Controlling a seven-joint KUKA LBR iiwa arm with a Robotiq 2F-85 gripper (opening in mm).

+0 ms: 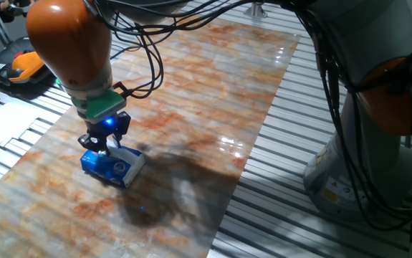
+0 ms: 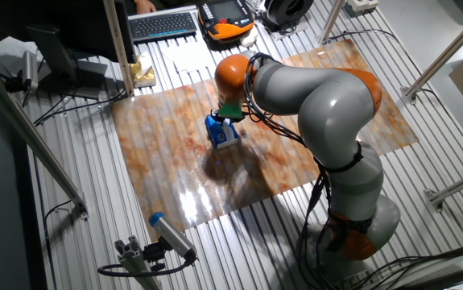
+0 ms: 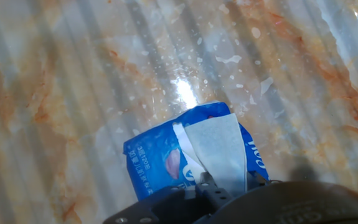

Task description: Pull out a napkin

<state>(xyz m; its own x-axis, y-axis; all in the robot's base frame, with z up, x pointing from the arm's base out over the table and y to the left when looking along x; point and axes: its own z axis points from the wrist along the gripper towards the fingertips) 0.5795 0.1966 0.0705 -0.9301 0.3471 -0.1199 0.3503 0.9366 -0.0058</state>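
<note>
- While the arm leans over the marble-patterned orange-and-white table mat (image 1: 213,93), one black two-finger gripper (image 1: 104,145) sits right on top of one blue-and-white plastic tissue packet (image 1: 112,166).
- Count: one packet, one thin white soft napkin sheet (image 3: 219,152), one gripper, one orange-and-grey arm (image 2: 312,89).
- Hand view: napkin rises from the packet's top slot as a tapering white tongue, its far end running up between the fingers at the bottom edge of that view.
- Gripper state: fingers part open with the napkin's upper end between them, not yet clamped on the napkin; actual pad contact is hidden by the hand body.
- Packet lies flat on the mat, near the mat's left-front part in one fixed view, roughly mid-mat in the other fixed view.
- Edges: packet is well clear of every mat edge; bare mat on all sides of it.
- Mat sits on a ribbed aluminium table top (image 1: 313,236), which shows beyond the mat on all sides.
- Off the mat, far side: one black keyboard (image 2: 163,26), one orange-and-black handheld pendant (image 2: 227,18), flat white paper sheets (image 1: 8,122) – all well apart from the packet.
- One blue-tipped grey cylindrical device is mounted on a metal post above the ribbed top at the near edge in the other fixed view, well apart from the mat's working area.
</note>
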